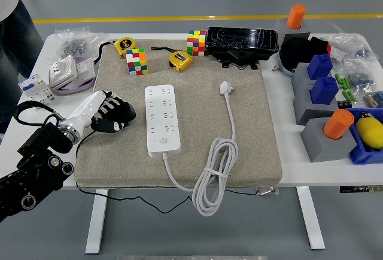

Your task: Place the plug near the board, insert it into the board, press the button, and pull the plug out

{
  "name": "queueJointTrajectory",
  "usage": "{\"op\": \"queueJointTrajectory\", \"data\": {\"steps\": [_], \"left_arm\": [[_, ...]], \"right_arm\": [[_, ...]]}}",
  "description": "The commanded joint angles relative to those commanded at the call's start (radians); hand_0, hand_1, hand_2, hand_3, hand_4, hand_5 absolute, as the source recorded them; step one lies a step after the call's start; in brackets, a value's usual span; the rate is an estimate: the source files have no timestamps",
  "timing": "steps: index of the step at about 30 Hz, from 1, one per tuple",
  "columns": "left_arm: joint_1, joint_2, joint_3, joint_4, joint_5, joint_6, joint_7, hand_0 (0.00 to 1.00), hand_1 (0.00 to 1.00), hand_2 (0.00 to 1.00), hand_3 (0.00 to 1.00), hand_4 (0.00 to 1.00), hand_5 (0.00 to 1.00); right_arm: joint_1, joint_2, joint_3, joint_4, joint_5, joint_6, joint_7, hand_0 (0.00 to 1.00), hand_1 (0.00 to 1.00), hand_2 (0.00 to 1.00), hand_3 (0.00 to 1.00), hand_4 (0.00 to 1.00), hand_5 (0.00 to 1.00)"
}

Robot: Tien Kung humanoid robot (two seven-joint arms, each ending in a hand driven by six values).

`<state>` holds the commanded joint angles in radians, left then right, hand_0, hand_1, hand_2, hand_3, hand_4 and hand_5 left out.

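Power strip (163, 120) flat on the grey mat (251, 140), lengthwise, sockets up, button end toward the near table edge. Plug (226, 87) to the right of the power strip, well apart from it, lying on the mat, not inserted. White cord (213, 176) from the plug down the mat, gathered in a tied loop right of and nearer than the power strip, overhanging the near edge, then joined to the strip's near end.

Left hand (114, 115) just left of the power strip, low over the mat, fingers curled loosely inward, holding a black plug with a black cord, no contact with the strip. Left arm in from the lower left corner.

Beyond the power strip: two colour cubes (136, 61), two yellow tape measures (181, 60), a black tray (242, 45). Far right of the power strip: blue and grey blocks (320, 89) with orange cylinders (337, 123). Left of the power strip, off the mat: white wall sockets (70, 70). Person's leg (15, 32) at the upper left corner.
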<state>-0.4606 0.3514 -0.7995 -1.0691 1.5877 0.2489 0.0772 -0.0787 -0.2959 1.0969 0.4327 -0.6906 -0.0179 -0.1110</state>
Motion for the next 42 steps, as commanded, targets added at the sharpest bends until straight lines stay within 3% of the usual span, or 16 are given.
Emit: {"op": "queueJointTrajectory", "data": {"steps": [6, 13, 21, 42], "left_arm": [[-0.042, 0.015, 0.055, -0.006, -0.051, -0.006, -0.093, 0.353, 0.4, 0.511, 0.572, 0.655, 0.002], [-0.094, 0.032, 0.137, -0.005, -0.077, -0.011, -0.142, 0.355, 0.404, 0.512, 0.574, 0.65, 0.002], [-0.132, 0.027, 0.205, 0.037, -0.068, -0.004, -0.161, 0.364, 0.411, 0.514, 0.573, 0.665, 0.002], [-0.145, 0.026, 0.224, 0.076, -0.07, 0.0, -0.165, 0.374, 0.417, 0.516, 0.574, 0.663, 0.002]], "right_arm": [[0.005, -0.005, -0.011, 0.0, 0.003, 0.001, 0.0, 0.674, 0.688, 0.7, 0.616, 0.942, 0.543], [0.01, -0.011, -0.021, 0.003, 0.004, 0.001, 0.0, 0.674, 0.688, 0.701, 0.616, 0.941, 0.543], [0.01, -0.016, -0.032, 0.005, 0.006, 0.001, 0.0, 0.674, 0.689, 0.701, 0.616, 0.942, 0.542], [0.005, -0.011, -0.03, 0.006, 0.006, 0.0, -0.001, 0.673, 0.688, 0.701, 0.618, 0.942, 0.542]]}}
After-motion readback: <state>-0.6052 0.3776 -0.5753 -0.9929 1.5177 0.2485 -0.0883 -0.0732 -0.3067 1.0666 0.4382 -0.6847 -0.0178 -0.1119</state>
